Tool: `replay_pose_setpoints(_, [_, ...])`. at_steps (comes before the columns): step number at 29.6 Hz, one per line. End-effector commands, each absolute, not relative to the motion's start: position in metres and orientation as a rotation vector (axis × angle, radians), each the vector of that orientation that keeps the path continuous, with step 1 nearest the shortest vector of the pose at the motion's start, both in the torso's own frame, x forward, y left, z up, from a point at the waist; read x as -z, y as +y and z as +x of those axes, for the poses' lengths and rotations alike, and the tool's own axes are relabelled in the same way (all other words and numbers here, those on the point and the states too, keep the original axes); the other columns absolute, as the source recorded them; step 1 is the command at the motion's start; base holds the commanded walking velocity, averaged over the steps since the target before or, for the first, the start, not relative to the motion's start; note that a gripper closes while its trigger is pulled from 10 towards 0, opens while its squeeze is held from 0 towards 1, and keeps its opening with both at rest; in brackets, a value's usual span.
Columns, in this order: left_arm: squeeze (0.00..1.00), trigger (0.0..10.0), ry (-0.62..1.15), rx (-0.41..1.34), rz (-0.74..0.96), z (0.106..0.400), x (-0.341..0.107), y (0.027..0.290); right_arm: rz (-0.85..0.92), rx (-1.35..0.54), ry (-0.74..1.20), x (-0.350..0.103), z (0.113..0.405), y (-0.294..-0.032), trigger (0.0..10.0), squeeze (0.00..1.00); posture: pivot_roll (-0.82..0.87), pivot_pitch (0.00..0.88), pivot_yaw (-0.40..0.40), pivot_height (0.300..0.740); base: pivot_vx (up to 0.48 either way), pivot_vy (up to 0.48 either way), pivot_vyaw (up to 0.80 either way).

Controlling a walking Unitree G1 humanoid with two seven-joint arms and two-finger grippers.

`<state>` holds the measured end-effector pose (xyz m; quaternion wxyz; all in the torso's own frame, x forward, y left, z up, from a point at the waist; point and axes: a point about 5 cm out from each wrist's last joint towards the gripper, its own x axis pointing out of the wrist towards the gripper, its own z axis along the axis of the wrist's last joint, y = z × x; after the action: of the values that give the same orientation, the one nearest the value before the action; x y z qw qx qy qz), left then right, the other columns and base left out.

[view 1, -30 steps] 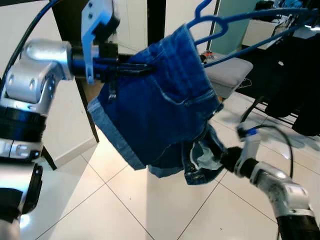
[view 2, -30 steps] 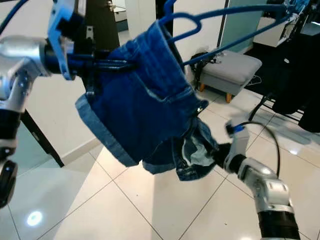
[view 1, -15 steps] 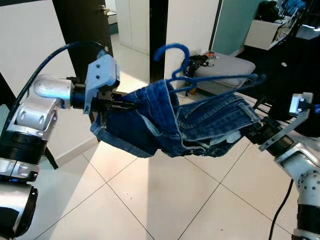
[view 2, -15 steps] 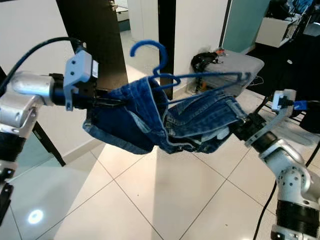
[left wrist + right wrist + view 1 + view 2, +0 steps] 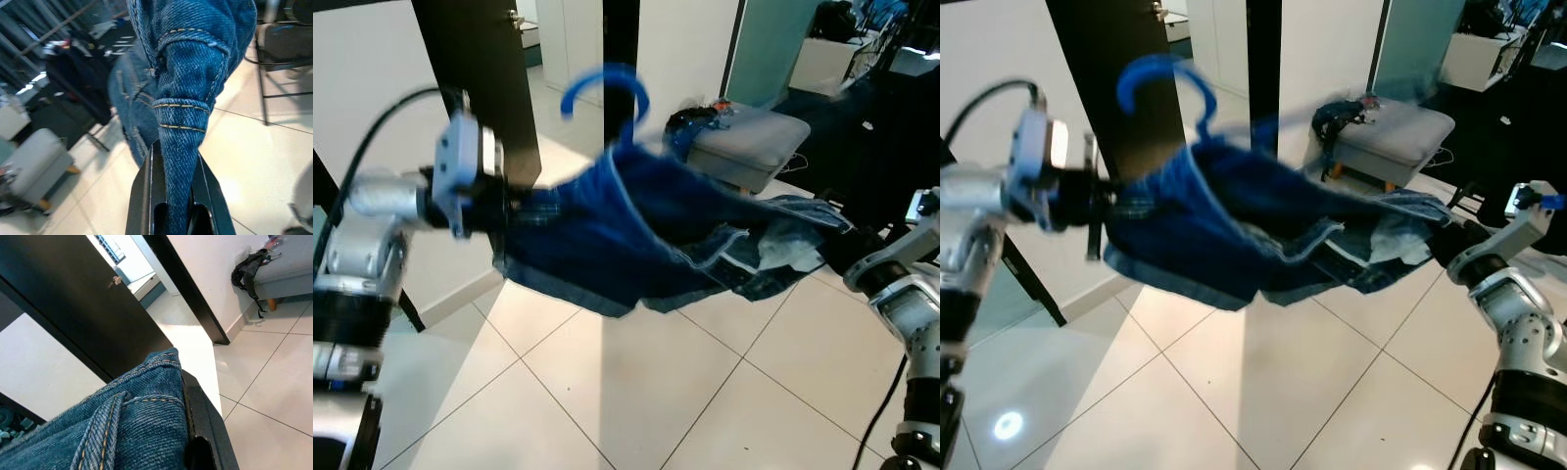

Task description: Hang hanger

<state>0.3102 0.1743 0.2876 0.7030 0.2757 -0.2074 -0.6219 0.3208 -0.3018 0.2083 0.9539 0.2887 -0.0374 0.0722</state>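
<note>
Denim shorts [image 5: 636, 235] on the blue hanger [image 5: 603, 88] hang stretched between both arms. Left gripper [image 5: 171, 205] and right gripper [image 5: 195, 431] each pinch denim. Soft, floppy load; grab the stiff hook instead.

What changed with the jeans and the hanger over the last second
The denim shorts went from hanging steeply below the left gripper to being stretched out nearly level between both arms, as the right gripper rose from lower in mid-air. The blue hanger tipped so its hook points up. Both grippers stay clamped on the denim, and the hanger is not yet hung.
</note>
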Motion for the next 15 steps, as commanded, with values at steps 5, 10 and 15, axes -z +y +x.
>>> replay_pose_setpoints(5, [0.00, 8.4, -0.433, 1.438, 0.837, 0.305, -0.269, 0.157, 0.579, -0.119, -0.103, -0.215, 0.324, -0.303, 0.0, 0.00, 0.00, 0.067, -0.005, 0.740, 0.000, 0.000, 0.00])
replay_pose_setpoints(10, [0.00, 8.5, -0.408, 1.343, 0.934, 0.317, -0.264, 0.154, 0.581, -0.129, -0.115, -0.221, 0.327, -0.299, 0.0, 0.00, -0.01, 0.067, -0.004, 0.740, 0.000, 0.000, 0.00])
replay_pose_setpoints(15, [0.00, 8.6, -0.322, 1.187, 1.045, 0.332, -0.261, 0.169, 0.575, -0.123, -0.141, -0.230, 0.326, -0.303, 0.0, 0.00, -0.01, 0.069, -0.001, 0.740, 0.000, 0.000, 0.00])
